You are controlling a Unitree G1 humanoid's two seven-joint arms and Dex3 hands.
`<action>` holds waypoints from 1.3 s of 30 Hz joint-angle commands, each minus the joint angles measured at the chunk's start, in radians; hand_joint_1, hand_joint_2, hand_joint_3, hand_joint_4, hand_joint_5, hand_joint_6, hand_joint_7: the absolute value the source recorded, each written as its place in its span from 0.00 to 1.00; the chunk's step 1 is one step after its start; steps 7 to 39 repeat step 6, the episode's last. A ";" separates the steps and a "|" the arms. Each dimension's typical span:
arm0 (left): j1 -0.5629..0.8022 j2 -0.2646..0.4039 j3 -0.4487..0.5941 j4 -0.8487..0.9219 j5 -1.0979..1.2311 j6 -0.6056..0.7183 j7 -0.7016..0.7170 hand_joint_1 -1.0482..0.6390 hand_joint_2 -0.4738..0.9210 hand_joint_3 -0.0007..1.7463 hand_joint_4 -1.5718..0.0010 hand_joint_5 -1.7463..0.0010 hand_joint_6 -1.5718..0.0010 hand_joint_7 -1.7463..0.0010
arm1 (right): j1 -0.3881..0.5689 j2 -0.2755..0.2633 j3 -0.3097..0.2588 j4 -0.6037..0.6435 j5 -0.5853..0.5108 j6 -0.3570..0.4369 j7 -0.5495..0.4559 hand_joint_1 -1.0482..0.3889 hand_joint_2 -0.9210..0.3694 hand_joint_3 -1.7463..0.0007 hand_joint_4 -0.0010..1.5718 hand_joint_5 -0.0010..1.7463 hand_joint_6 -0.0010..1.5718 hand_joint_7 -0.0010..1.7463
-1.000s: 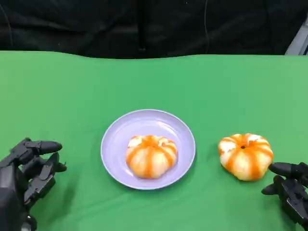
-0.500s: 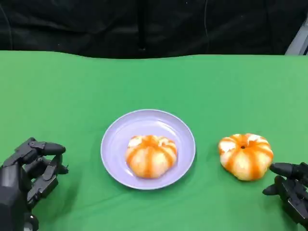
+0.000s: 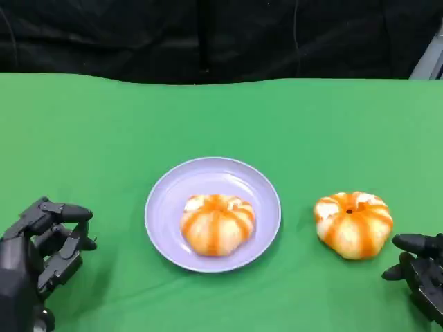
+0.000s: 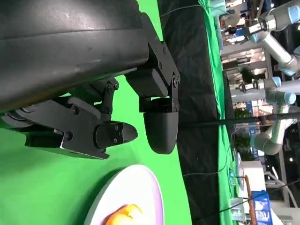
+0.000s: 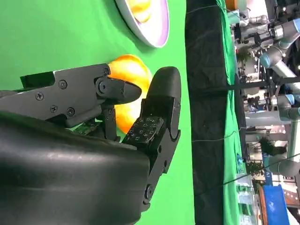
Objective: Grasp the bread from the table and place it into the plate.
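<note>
A round orange-striped bread lies on the green table to the right of the lilac plate. A second, like bread lies in the plate. My right hand sits at the lower right, just below and right of the table bread, fingers apart and holding nothing; the right wrist view shows that bread beyond the fingers. My left hand hovers at the lower left, well left of the plate, fingers loosely curled and empty. The plate's rim appears in the left wrist view.
The green table ends at a far edge against a black curtain. Bare cloth lies between the left hand and the plate. The wrist views show other robot arms and equipment far beyond the table.
My left hand has not moved. My right hand has slipped a little lower and to the right. Breads and plate have not moved.
</note>
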 commanded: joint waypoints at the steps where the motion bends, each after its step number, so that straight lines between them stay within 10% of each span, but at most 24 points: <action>1: -0.007 0.017 0.003 0.007 -0.010 -0.004 -0.004 0.66 0.99 0.26 0.51 0.13 0.48 0.33 | -0.003 -0.021 -0.011 -0.002 0.009 -0.010 -0.005 0.71 0.00 0.75 0.42 0.76 0.57 0.37; 39: -0.012 0.021 0.004 0.018 0.005 -0.016 0.016 0.66 0.99 0.27 0.51 0.14 0.48 0.33 | -0.006 -0.024 -0.013 0.001 0.013 -0.009 0.000 0.70 0.00 0.75 0.42 0.76 0.56 0.38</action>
